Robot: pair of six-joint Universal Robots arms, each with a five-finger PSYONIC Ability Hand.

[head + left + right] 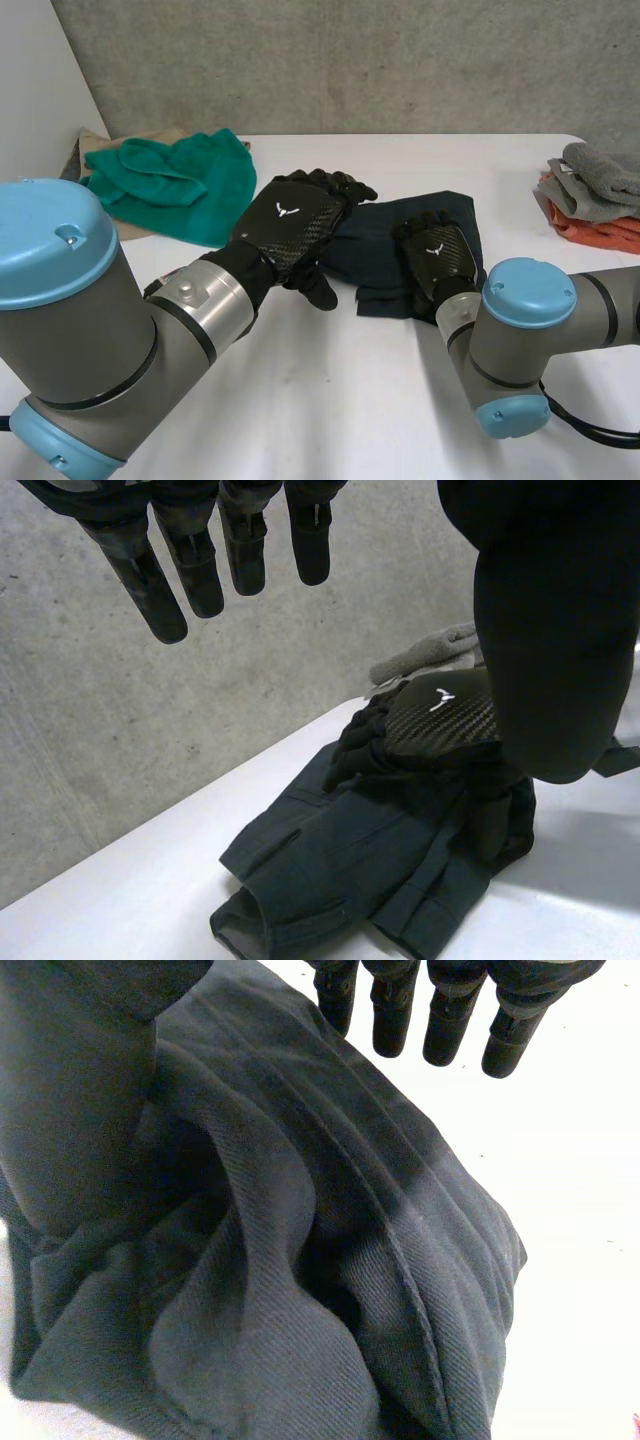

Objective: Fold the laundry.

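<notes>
The right hand (437, 255) lies flat, fingers straight, on a rumpled dark twill garment (380, 240). The carbon-weave left hand (290, 225) hovers beside it, fingers relaxed.

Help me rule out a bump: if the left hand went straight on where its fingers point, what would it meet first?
Probably nothing near: the left hand aims above the dark garment and the right hand, toward the concrete wall behind the table. Depth is unclear.

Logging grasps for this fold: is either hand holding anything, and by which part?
Nothing is held. The right hand lies open on top of the dark navy folded garment; the left hand hovers open beside it.
</notes>
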